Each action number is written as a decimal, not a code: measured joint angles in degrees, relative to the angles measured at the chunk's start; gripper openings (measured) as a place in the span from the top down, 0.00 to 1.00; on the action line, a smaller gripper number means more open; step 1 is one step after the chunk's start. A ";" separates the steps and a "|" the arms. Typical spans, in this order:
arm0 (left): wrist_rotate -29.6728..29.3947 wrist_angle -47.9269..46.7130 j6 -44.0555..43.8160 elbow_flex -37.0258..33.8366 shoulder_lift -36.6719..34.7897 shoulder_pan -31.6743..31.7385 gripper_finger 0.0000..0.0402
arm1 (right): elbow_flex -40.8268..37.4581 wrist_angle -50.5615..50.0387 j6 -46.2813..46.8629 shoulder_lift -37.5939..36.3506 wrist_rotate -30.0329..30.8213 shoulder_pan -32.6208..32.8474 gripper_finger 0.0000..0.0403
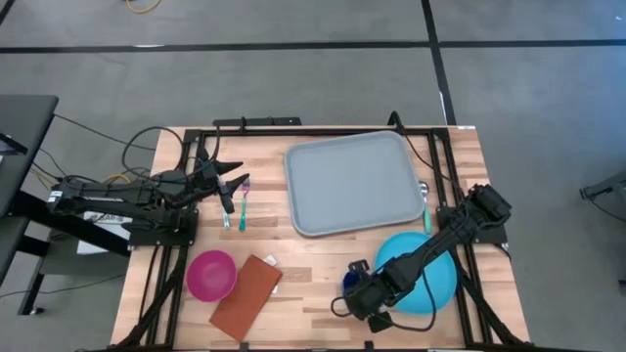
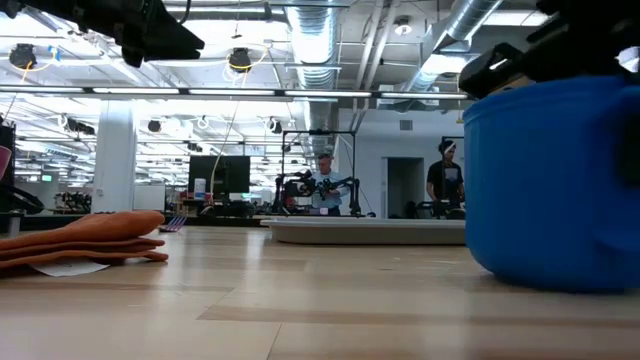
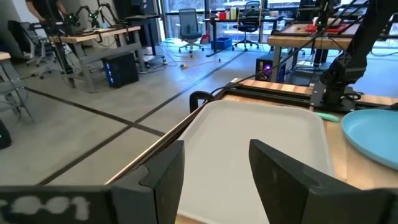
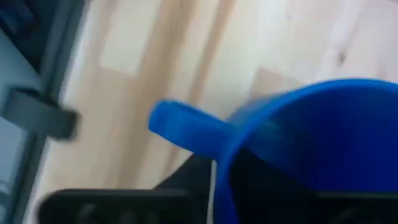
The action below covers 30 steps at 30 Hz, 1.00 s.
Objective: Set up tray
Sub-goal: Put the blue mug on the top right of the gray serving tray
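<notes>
Tray (image 1: 352, 183), pale grey-blue and bare, lies flat in the upper middle of the high view on the wooden worktop (image 1: 313, 256), with a green-handled utensil (image 1: 425, 207) just beside its right rim. Lower right of it sits a round blue plate (image 1: 435, 284), and at that plate's left edge stands a dark blue mug (image 1: 353, 279). The right hand (image 1: 364, 296) is at this mug in the lower middle of the frame; its wrist camera shows the mug's rim and handle (image 4: 186, 127) close up with a dark finger inside the rim, so it appears closed on the mug wall. The left hand (image 1: 231, 184) hangs at the left of the tray, its fingers (image 3: 163, 177) spread apart and holding nothing, above two small utensils with pink and green handles (image 1: 242, 207). In the lower left of the high view lie a magenta bowl (image 1: 211, 275) and an orange-brown napkin (image 1: 246, 296). No readable writing or label shows on any of these things
</notes>
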 joint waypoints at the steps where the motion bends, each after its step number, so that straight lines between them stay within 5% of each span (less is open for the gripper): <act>1: 0.00 0.19 0.76 0.00 0.00 0.00 0.58 | 0.57 -2.52 -1.10 -0.24 -0.03 -0.20 0.96; 10: -0.02 0.90 -0.20 0.00 -0.01 0.00 0.58 | 11.00 -15.98 -7.05 -3.37 0.30 -5.67 0.98; 18: -0.02 0.14 -0.52 -0.03 0.02 0.00 0.58 | 18.09 -37.55 -4.81 -13.11 12.32 -16.15 0.98; 24: -0.02 0.16 -1.18 -0.04 -0.02 0.00 0.58 | 15.97 -44.18 -7.34 -22.35 11.93 -29.65 0.98; 30: 0.01 -1.53 -2.78 -0.04 0.00 0.01 0.58 | 7.81 -35.99 -16.75 -29.48 10.09 -46.69 0.98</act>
